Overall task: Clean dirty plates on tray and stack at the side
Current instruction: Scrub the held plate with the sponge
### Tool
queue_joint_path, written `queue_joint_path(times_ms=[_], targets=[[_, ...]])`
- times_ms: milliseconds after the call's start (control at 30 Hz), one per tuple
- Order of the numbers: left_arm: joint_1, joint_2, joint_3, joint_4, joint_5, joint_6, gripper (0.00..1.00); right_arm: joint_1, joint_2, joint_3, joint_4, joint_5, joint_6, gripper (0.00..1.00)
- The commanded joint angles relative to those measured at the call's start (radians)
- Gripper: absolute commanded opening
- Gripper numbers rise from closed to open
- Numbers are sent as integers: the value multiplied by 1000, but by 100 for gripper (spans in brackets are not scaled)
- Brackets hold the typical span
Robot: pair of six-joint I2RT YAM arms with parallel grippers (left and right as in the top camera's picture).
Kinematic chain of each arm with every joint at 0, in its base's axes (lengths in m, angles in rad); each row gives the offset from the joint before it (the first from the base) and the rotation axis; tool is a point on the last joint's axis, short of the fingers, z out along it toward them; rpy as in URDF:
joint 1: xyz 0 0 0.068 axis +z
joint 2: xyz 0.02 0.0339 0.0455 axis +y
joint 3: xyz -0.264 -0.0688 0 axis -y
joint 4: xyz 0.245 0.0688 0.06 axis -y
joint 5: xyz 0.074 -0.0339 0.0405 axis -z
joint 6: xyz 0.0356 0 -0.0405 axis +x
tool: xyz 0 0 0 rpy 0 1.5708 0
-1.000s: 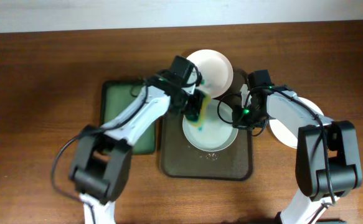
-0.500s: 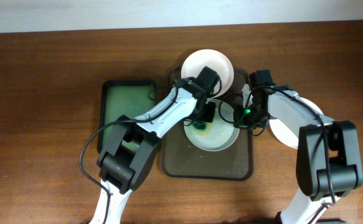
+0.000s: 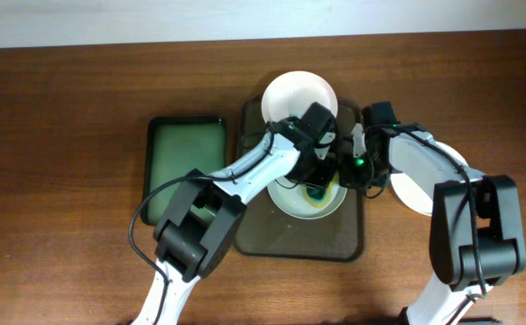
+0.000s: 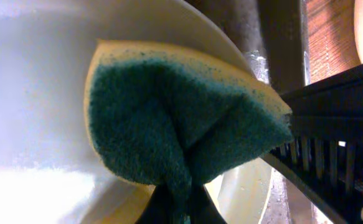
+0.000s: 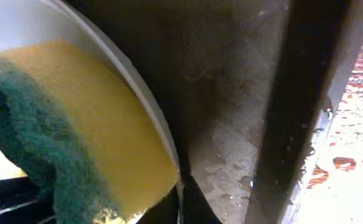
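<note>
A white plate (image 3: 291, 200) lies in the dark brown tray (image 3: 253, 235). My left gripper (image 3: 318, 185) is shut on a yellow and green sponge (image 4: 181, 118) and presses it on the plate's right part; the sponge also shows in the right wrist view (image 5: 75, 130). My right gripper (image 3: 346, 173) is shut on this plate's right rim (image 5: 150, 118). A second white plate (image 3: 290, 95) leans at the tray's far end. A third white plate (image 3: 418, 191) lies on the table to the right of the tray, partly under my right arm.
A smaller dark green tray (image 3: 183, 167) lies left of the brown tray, with no sponge in it. The wooden table (image 3: 64, 135) extends on both sides. My two grippers are close together over the tray's far right part.
My left gripper has swept the sponge from the plate's left side across to its right side, close to my right gripper. The right arm has stayed in place.
</note>
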Motion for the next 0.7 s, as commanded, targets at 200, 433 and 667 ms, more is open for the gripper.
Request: queue_joint_path(times_ms=[200,433,667], targets=[[-11,19,-3,-168,-593,24,0,11,18,6,7,21,-4,4],[89,19,16,-277,-742,-18,0,11,18,6,6,21,-4,4],[105,24,23,-145,-148,-24,0,11,18,6,7,21,-4,4]])
